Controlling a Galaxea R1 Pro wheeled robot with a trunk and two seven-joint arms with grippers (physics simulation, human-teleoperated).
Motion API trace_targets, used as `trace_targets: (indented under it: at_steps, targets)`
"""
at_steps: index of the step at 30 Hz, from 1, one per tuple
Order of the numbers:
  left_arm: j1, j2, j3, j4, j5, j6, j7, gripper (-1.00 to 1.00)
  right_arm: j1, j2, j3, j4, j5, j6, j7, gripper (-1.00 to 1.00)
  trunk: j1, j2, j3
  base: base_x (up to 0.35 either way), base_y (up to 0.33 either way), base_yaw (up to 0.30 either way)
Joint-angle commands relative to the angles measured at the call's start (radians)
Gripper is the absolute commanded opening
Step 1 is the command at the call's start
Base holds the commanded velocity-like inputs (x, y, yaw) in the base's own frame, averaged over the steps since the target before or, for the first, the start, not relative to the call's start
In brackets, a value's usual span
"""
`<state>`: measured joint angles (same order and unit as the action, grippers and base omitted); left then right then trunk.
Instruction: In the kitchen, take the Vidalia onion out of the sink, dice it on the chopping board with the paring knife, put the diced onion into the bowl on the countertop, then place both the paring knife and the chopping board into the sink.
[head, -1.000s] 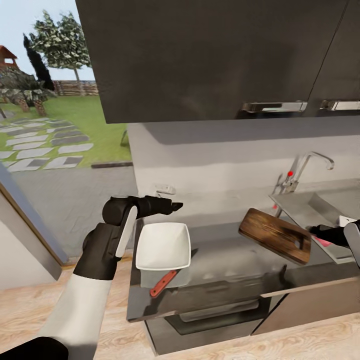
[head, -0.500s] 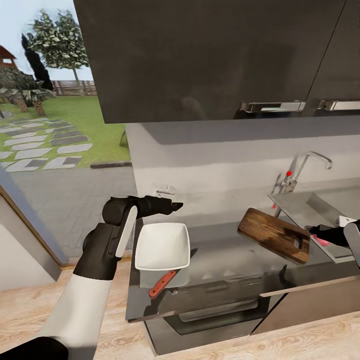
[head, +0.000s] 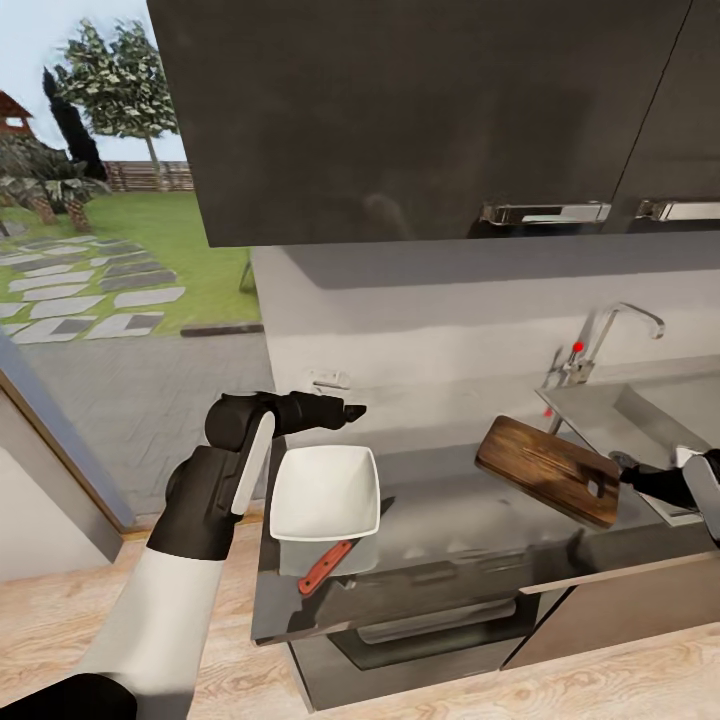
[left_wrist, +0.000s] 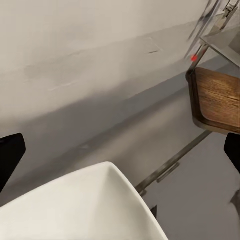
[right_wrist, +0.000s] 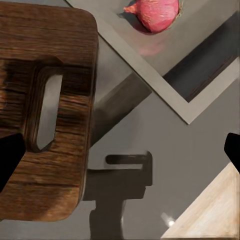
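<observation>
Right wrist view: Vidalia onion undiced in sink; our right gripper jaws apart, empty, beside chopping board. Paring knife against empty bowl. All steps pending; left gripper jaws apart, empty

The chopping board at the right of the frame is dark brown wood with a clear, rough-looking grain, and the desk under it is smooth grey metal with a soft shine. The bowl looks like smooth white glazed ceramic, the sink and tap are shiny steel. The upper cabinets are dark and glossy, and the floor at the lower left is light matt wood.
</observation>
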<state>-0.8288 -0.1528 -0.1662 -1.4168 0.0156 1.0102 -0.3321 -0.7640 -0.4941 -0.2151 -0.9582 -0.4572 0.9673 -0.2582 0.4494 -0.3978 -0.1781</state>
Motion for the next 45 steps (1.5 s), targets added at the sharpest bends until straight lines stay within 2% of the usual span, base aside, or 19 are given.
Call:
trace_targets:
  at_steps: [1, 6, 16, 45]
  targets:
    - [-0.001, 0.000, 0.001, -0.001, 0.001, 0.005, -0.001, 1.00, -0.001, 0.000, 0.000, 0.003, -0.011, 0.003, -0.013, 1.00, 0.001, -0.002, -0.002, 0.000, 0.000, 0.000]
    - [-0.001, -0.001, 0.001, -0.001, 0.001, 0.005, -0.001, 1.00, -0.014, 0.001, 0.000, 0.043, -0.011, 0.002, -0.035, 1.00, 0.001, -0.002, -0.002, 0.000, 0.000, 0.000]
    - [-0.001, -0.004, 0.001, -0.001, 0.001, 0.005, -0.001, 1.00, -0.086, 0.002, 0.002, 0.141, -0.011, 0.002, -0.043, 1.00, 0.001, -0.002, -0.002, 0.000, 0.000, 0.000]
    - [-0.001, -0.005, -0.007, 0.001, 0.001, 0.004, -0.001, 1.00, -0.092, 0.002, 0.002, 0.101, -0.014, 0.002, -0.040, 1.00, 0.001, -0.002, -0.002, 0.007, 0.000, 0.000]
